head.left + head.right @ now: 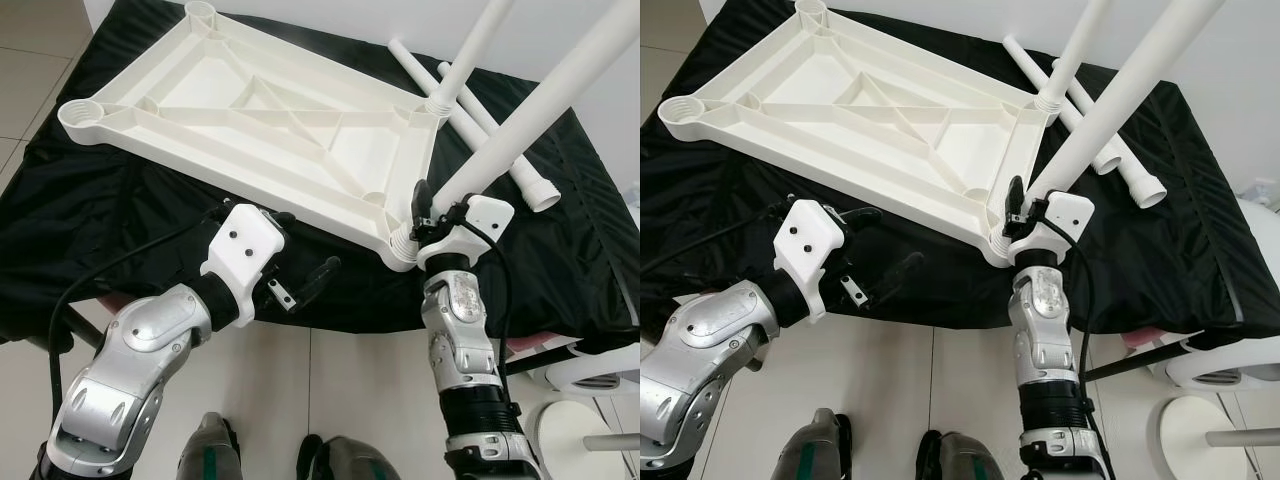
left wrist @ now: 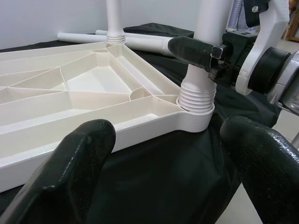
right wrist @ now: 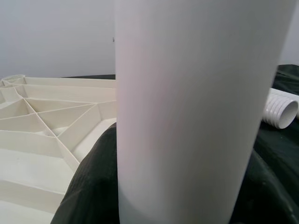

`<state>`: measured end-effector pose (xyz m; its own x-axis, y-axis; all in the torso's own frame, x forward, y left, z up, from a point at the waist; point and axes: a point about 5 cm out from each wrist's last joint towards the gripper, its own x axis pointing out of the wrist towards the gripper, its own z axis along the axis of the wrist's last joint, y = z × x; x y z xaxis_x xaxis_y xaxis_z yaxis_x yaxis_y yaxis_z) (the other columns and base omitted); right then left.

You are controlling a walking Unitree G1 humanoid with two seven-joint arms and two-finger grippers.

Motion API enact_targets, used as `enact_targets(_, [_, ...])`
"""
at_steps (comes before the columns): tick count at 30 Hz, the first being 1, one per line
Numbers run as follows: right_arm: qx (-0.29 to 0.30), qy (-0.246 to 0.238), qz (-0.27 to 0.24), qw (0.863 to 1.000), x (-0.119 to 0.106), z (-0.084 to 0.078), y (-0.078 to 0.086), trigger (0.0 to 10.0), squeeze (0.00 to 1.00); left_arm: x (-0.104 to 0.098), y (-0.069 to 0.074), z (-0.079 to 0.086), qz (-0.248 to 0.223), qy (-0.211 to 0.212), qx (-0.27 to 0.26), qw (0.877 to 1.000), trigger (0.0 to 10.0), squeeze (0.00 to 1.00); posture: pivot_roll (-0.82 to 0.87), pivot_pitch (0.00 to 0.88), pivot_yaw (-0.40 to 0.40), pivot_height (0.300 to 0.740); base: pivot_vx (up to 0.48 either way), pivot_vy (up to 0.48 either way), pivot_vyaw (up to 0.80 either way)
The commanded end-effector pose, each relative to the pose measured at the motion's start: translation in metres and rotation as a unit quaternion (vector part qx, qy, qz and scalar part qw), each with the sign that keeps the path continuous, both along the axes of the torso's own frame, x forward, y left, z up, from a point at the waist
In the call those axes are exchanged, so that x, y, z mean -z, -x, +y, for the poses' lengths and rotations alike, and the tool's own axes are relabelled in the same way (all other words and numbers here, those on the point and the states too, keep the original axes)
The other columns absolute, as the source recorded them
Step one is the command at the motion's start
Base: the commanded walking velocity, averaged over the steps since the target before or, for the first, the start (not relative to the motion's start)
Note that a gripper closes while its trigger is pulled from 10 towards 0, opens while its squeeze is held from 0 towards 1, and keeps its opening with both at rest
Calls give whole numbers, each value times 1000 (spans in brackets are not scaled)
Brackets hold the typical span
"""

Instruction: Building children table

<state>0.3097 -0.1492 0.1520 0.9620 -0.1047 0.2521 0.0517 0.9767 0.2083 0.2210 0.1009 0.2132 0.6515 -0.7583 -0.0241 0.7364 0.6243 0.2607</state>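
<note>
Here the right gripper (image 1: 424, 212) clenches its jaws on a table leg (image 1: 520, 140) (standing in the tabletop (image 1: 250, 120) corner socket), left gripper (image 1: 300, 285) released.

table legs' (image 1: 560, 90) tops cut off

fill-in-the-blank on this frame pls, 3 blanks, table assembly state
The white tabletop lies upside down on a ____ cloth.
The right gripper is shut on a leg standing in the tabletop's ____ corner socket.
____ loose legs lie on the cloth.

Missing words: black; near right; Two
</note>
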Motion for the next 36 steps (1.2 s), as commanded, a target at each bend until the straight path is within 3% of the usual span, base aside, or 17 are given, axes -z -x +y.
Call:
enact_targets(1, [20, -1, 160, 987, 65, -17, 12, 10000, 0, -1, 2, -3, -2, 8, 1, 1000, 10000, 0, 158, 174, -123, 740, 0, 0, 0])
enact_targets(12, [-3, 32, 148, 988, 63, -13, 16, 10000, 0, 0, 1, -4, -2, 9, 0, 1000, 10000, 0, 150, 176, -125, 740, 0, 0, 0])
enact_targets(21, [11, 27, 147, 989, 65, -7, 20, 10000, 0, -1, 0, -3, -3, 9, -2, 1000, 10000, 0, 152, 176, -126, 740, 0, 0, 0])
enact_targets(28, [57, 9, 135, 989, 64, -9, 26, 10000, 0, -1, 0, -2, -3, 8, -3, 1000, 10000, 0, 158, 177, -118, 740, 0, 0, 0])
enact_targets(36, [125, 10, 136, 983, 63, -23, 30, 10000, 0, -2, -1, -1, -3, 5, -1, 1000, 10000, 0, 157, 177, -109, 740, 0, 0, 0])
